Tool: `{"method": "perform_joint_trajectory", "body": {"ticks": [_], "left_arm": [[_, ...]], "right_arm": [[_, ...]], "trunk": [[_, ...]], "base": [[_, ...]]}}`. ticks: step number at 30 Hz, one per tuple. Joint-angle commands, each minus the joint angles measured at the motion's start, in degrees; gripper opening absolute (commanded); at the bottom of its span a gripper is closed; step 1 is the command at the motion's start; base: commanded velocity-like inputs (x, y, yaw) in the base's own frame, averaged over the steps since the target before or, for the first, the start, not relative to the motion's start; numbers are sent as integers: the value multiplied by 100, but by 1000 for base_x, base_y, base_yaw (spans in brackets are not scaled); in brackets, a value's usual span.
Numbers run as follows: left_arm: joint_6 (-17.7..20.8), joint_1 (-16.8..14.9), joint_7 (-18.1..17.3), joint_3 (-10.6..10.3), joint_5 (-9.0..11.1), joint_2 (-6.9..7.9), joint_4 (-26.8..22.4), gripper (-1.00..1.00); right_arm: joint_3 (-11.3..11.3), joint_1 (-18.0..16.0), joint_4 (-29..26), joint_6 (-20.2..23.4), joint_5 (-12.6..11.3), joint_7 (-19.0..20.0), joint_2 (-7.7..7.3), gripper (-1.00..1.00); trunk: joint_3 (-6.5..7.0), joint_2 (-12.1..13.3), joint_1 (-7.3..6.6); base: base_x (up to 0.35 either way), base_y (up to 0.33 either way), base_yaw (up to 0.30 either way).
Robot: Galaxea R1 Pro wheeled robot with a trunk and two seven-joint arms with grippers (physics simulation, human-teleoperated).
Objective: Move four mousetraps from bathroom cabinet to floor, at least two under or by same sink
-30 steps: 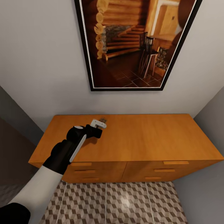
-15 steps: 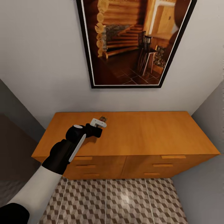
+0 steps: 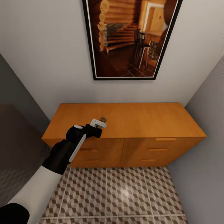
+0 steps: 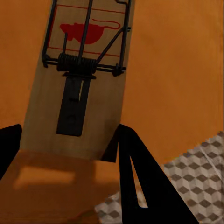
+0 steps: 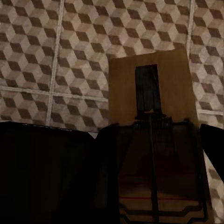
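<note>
two traps in hand, one easy to lose

you had the left claw [image 3: 100, 122] closed on one mousetrap [image 3: 103, 119], held above the front left part of the cabinet [image 3: 149, 119]. in the left wrist view that mousetrap [image 4: 79, 79] sat pinched between the dark fingers [image 4: 140, 182] by its plain end only, with the spring, the wire bar and the red mouse print reaching out past the tips. the right claw [image 5: 154, 172] gripped a second mousetrap [image 5: 151, 107], which hung over the bathroom floor [image 5: 56, 56] with its plain end sticking out.

what could have gone wrong: the left board was caught over a small part of its length, so a quick swing of the arm or a turn of the base could have twisted it out of the grip, and it would have dropped wherever it happened to be. the left one hung over the cabinet's front edge, so a slip there could have landed it back on the wood instead of the tiles. the sink was nowhere to be seen from here, so you likely had a drive ahead with both loads held.

as for containers: every drawer front [image 3: 163, 149] on the cabinet looked shut, so i cannot tell what lay inside. the other two traps were not to be made out on its top.
</note>
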Motion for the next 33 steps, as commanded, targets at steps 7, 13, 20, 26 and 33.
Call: {"method": "perform_joint_trajectory", "body": {"ticks": [7,13,20,26,33], "left_arm": [[25,-6,15,-10,16,8,95,-100],[25,-6,15,-10,16,8,107,-100],[25,-3,15,-10,16,13,112,-100],[21,27,15,-12,16,15,175,-100],[-13,127,9,-25,16,11,445,-100]], "right_arm": [[45,-3,5,-14,-25,-28,2,-100],[45,-3,4,-10,-24,-28,2,-100],[47,-3,4,-10,-24,-28,2,-100],[49,-3,7,-13,-23,-28,2,-100],[46,-3,7,-10,-26,-28,2,-100]], "trunk": [[-9,-11,-1],[-9,-11,-1],[-9,-11,-1],[-9,-11,-1],[-9,-11,-1]], "base": [[-336,0,0],[-335,0,0],[-336,0,0],[-307,0,0],[-49,0,0]]}}
